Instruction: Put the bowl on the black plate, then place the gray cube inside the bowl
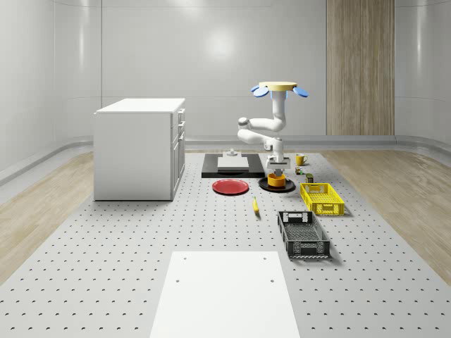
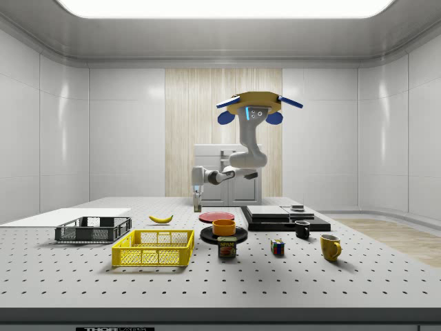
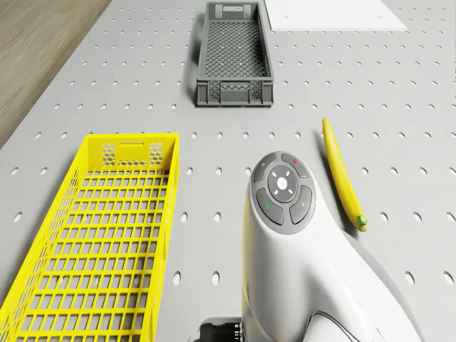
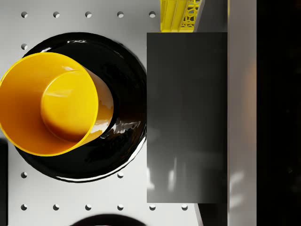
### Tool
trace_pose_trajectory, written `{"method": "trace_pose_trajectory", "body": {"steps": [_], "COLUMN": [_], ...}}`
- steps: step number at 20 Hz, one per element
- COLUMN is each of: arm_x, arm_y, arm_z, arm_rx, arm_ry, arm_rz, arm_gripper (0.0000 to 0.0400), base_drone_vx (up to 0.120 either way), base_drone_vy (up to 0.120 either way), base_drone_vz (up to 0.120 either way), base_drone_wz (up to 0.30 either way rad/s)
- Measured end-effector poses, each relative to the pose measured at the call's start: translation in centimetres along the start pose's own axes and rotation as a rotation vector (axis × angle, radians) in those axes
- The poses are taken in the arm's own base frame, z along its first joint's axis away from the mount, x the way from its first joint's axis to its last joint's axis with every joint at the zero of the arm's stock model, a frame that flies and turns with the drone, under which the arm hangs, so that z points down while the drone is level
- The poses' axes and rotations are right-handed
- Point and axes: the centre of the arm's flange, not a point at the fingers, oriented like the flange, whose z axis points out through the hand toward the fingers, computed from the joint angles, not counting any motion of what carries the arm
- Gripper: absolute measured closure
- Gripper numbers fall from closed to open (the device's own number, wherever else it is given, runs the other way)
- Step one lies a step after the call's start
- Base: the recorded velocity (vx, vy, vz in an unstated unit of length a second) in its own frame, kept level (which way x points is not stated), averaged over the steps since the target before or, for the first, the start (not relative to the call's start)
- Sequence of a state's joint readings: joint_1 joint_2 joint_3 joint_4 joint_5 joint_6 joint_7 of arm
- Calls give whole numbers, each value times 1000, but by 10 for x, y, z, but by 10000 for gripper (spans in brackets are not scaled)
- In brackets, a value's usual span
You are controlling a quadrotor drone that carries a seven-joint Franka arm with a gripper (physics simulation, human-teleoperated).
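Observation:
An orange bowl (image 1: 276, 180) (image 2: 224, 226) (image 4: 49, 101) stands upright on the black plate (image 1: 264, 185) (image 2: 207, 236) (image 4: 127, 75). The drone (image 1: 278, 88) (image 2: 251, 105) hovers above that plate with its arm bent downward. My gripper (image 1: 277, 171) (image 2: 198, 205) hangs a short way above the table, shut on the gray cube (image 4: 188, 117). In the wrist view the cube sits beside the bowl, over the plate's edge, not over the bowl's opening. The side view puts my gripper left of the bowl and slightly higher.
Near the plate are a yellow crate (image 1: 322, 198) (image 3: 92, 235), a dark crate (image 1: 303, 234) (image 3: 234, 57), a banana (image 1: 256, 205) (image 3: 342, 174) and a red plate (image 1: 230, 186). A white cabinet (image 1: 137, 148) stands left. A can (image 2: 227, 247), puzzle cube (image 2: 277, 247) and mugs (image 2: 330, 246) lie nearby.

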State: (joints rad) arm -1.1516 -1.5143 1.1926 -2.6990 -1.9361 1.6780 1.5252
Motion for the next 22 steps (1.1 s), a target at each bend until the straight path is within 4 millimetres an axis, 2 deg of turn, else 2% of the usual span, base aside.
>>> {"method": "trace_pose_trajectory", "body": {"steps": [15, 22], "arm_x": [0, 0], "arm_y": [0, 0], "arm_z": [0, 0], "arm_rx": [0, 0], "arm_ry": [0, 0], "arm_rz": [0, 0], "arm_gripper": [150, 150], "base_drone_vx": [-120, -120], "base_drone_vy": [0, 0], "base_drone_vz": [0, -91], "base_drone_wz": [0, 0]}}
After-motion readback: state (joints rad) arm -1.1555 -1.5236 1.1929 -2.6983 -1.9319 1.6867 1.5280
